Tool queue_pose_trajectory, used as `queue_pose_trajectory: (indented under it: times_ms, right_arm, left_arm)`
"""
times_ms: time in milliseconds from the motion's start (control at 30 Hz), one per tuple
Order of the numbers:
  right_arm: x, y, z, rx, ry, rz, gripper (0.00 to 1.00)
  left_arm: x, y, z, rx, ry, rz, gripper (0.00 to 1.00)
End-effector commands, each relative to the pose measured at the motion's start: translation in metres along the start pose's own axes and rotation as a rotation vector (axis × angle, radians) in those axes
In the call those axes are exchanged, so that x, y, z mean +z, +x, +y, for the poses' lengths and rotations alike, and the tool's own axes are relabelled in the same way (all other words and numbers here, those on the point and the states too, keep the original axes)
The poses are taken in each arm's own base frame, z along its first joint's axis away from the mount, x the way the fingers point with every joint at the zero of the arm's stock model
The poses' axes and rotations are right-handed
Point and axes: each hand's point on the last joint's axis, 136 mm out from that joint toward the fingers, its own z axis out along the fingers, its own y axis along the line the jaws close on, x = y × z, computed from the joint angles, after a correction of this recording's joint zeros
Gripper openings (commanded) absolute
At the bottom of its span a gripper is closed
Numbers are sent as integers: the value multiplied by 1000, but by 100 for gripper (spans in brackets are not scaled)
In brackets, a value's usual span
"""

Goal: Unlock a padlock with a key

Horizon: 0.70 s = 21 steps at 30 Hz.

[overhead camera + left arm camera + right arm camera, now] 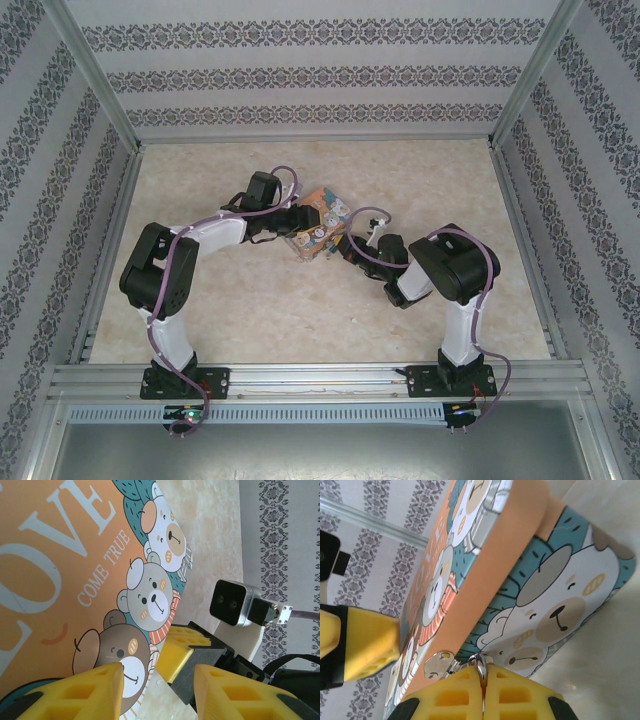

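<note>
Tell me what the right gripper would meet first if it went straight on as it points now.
The cartoon box, most likely: the shut right gripper points at its teal side beside the silver latch, seemingly almost touching, though depth is unclear.

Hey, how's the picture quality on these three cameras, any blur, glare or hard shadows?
Top external: soft even light, only faint shadows, the bear-print box small and short on detail. Left wrist: the box's print is crisp, the near yellow fingertips slightly soft. Right wrist: box sharp, slight sheen on the table, no strong glare.
</note>
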Motion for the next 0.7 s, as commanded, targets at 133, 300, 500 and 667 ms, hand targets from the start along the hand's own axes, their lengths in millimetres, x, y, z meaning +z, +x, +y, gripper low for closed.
queue_pose_trajectory:
  times_ms: [133, 300, 500, 667]
  right_arm:
    - [4, -34, 12, 13, -29, -131, 0]
    - [-2, -38, 11, -6, -9, -149, 0]
    - [-14, -43, 13, -61, 30, -153, 0]
    - [-29, -44, 18, -118, 65, -139, 0]
  left_arm:
    - [11, 41, 41, -123, -112, 105, 41]
    - [9, 36, 37, -117, -104, 91, 42]
    - [3, 29, 46, -123, -115, 77, 43]
    - [-6, 20, 55, -126, -140, 60, 43]
